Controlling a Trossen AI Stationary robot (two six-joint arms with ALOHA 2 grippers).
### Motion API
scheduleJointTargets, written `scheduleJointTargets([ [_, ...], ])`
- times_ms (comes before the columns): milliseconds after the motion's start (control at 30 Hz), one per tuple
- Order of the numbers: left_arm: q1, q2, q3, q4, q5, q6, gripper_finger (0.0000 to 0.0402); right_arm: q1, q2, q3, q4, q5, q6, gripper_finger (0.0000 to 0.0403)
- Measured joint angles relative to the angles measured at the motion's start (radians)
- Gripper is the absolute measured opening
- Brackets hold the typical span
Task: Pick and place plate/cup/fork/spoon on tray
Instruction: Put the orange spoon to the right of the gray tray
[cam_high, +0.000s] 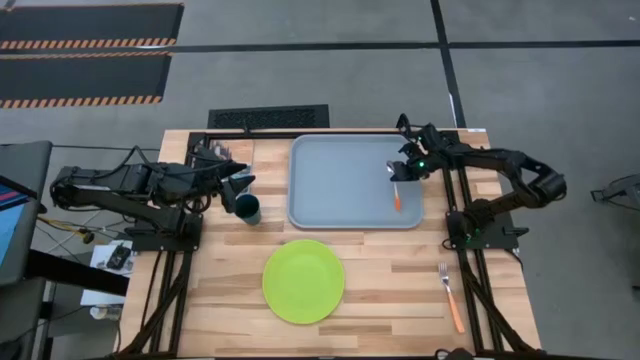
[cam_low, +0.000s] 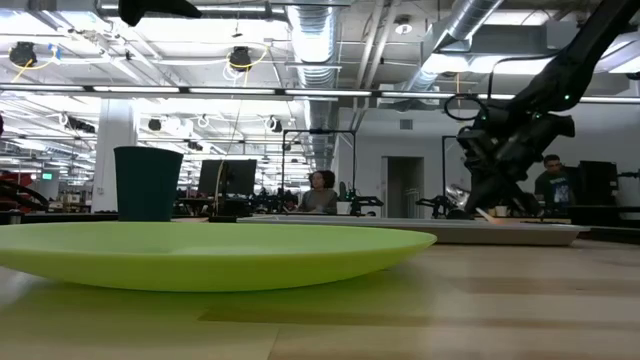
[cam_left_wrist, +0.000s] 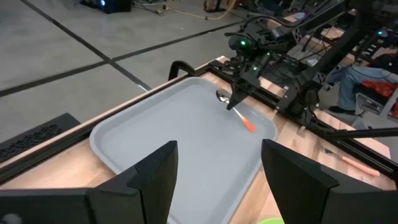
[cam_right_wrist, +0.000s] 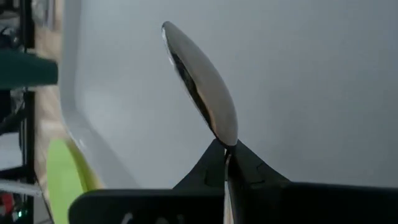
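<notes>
The right hand (cam_high: 401, 172) pinches the spoon (cam_high: 395, 186) over the tray (cam_high: 330, 180)'s right side; released tilted, it could bounce out. The left hand (cam_high: 238, 185), spread, hovers near the cup (cam_high: 248, 209).

I see a flat round lime-green plate (cam_high: 303, 281) on the pale wooden plank tabletop (cam_high: 390, 280), a small dark teal-blue cylindrical cup (cam_high: 249, 210), and a light grey-blue rectangular plastic tray (cam_high: 340, 180). Spoon (cam_high: 394, 186) and fork (cam_high: 451, 297) both show silver metal with orange handles.
</notes>
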Motion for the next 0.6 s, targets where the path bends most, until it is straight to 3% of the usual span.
scheduleJointTargets([
  [200, 0.000, 0.000, 0.000, 0.000, 0.000, 0.000, 0.0217, -0.005, 0.001, 0.000, 0.001, 0.100, -0.002, 0.0044],
  [600, 0.000, 0.000, 0.000, -0.003, 0.001, 0.000, 0.0217, -0.004, 0.000, 0.004, 0.003, 0.101, 0.029, 0.0093],
])
